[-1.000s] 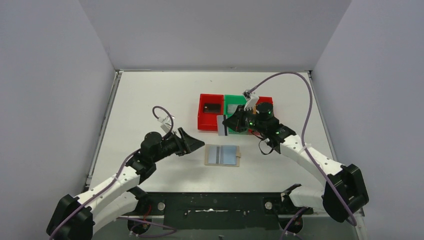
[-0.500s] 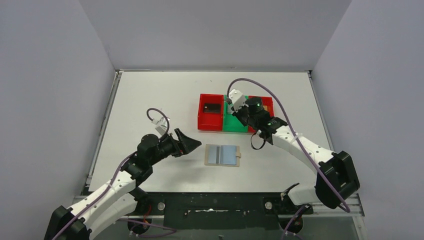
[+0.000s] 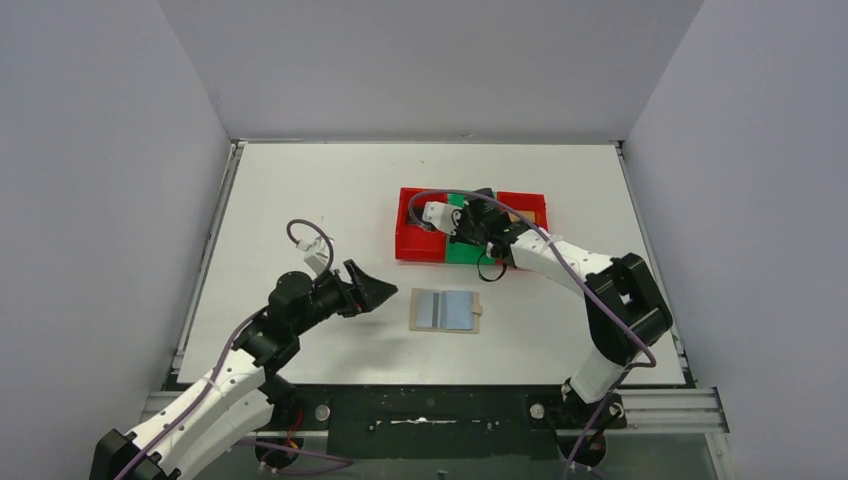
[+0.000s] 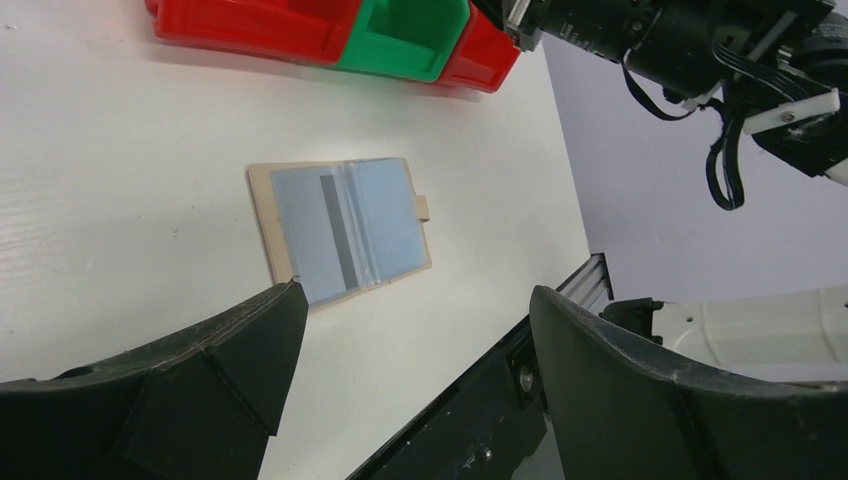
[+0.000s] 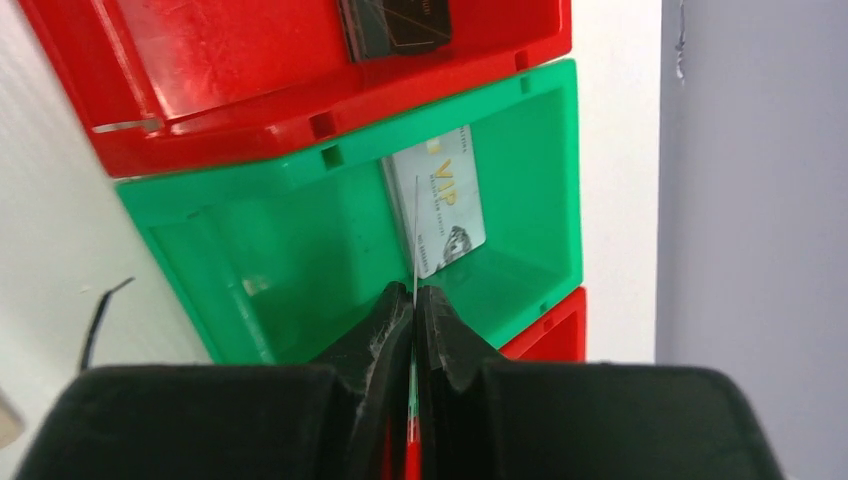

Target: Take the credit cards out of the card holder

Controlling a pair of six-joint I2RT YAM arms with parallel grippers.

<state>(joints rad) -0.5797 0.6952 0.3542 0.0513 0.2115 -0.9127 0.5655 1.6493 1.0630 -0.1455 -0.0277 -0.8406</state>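
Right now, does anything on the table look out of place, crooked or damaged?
Nothing looks spilled or damaged. The one oddity: the right pincer holds a card on its thin edge over the green tray, where a VIP card lies. The card holder lies open on the table, a striped card in it.

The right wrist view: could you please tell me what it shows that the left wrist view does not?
Only right wrist: the right pincer shut on a thin card seen edge-on, a VIP card in the green tray, a dark card in a red tray. Only left wrist: the card holder open on the table, beyond the open left pincer. Both: the red and green trays.
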